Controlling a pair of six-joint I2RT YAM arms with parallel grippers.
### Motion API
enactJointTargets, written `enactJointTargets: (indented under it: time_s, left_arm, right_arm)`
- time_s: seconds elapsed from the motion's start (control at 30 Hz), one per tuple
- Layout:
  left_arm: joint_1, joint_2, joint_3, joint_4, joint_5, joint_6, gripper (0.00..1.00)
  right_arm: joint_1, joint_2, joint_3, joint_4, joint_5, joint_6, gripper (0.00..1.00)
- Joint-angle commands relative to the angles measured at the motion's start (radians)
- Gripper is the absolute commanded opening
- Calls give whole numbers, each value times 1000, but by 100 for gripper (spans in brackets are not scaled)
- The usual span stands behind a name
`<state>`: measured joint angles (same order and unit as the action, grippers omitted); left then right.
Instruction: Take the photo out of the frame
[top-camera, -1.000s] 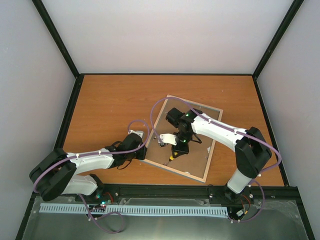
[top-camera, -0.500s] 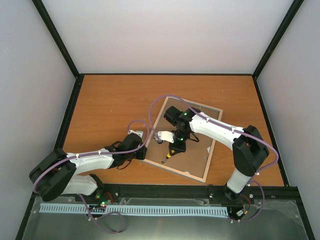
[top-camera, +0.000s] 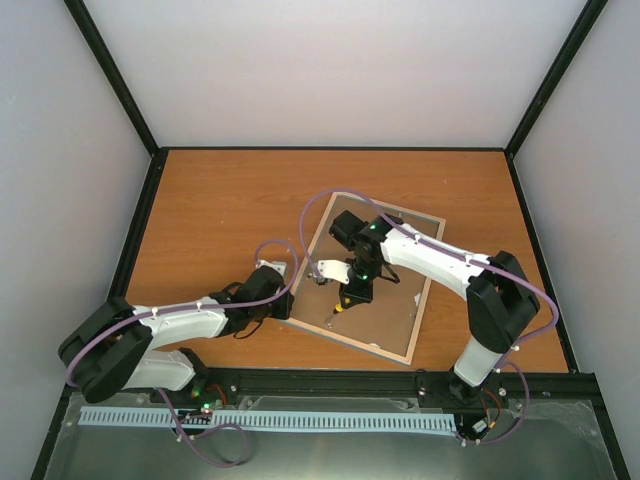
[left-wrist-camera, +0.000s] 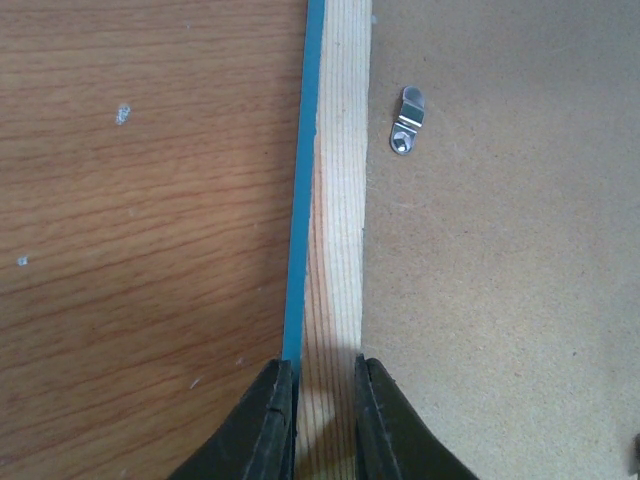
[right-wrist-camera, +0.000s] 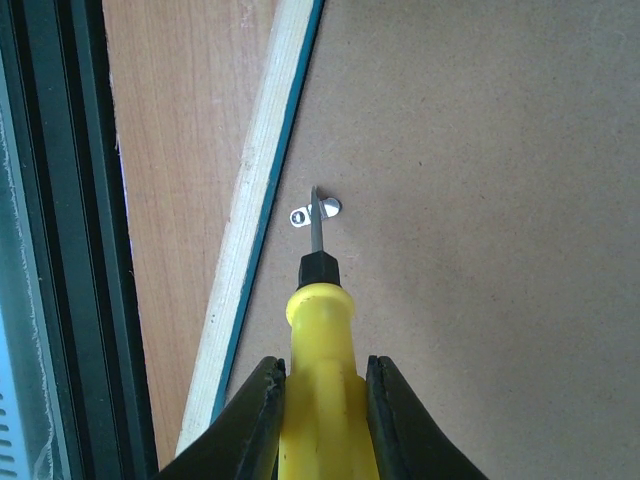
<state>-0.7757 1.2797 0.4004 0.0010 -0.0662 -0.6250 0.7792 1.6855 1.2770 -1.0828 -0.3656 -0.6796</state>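
Frame (left-wrist-camera: 338, 200) face down on the table (top-camera: 220, 210) right of centre, brown backing board (right-wrist-camera: 470, 200) up, photo out of sight, left gripper (left-wrist-camera: 322, 372) pinched on its wooden side rail, right gripper (right-wrist-camera: 325, 375) clamped on a yellow screwdriver (right-wrist-camera: 318, 330), tip at a metal clip (right-wrist-camera: 315, 212).

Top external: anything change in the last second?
The right gripper, shut on the screwdriver, shifted slightly left and away from the bases; the blade tip sits at a metal clip on the backing board. The left gripper stayed clamped on the edge of the frame, which did not move.
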Motion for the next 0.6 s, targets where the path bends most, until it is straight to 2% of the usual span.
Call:
enactJointTargets:
  time_s: [0.0, 0.57]
  left_arm:
    - [12, -23, 7, 60, 6, -16, 1]
    - [12, -20, 11, 59, 8, -16, 1]
  right_arm:
    - [-7, -33, -17, 7, 60, 12, 3]
    - [-15, -81, -17, -10, 56, 15, 3]
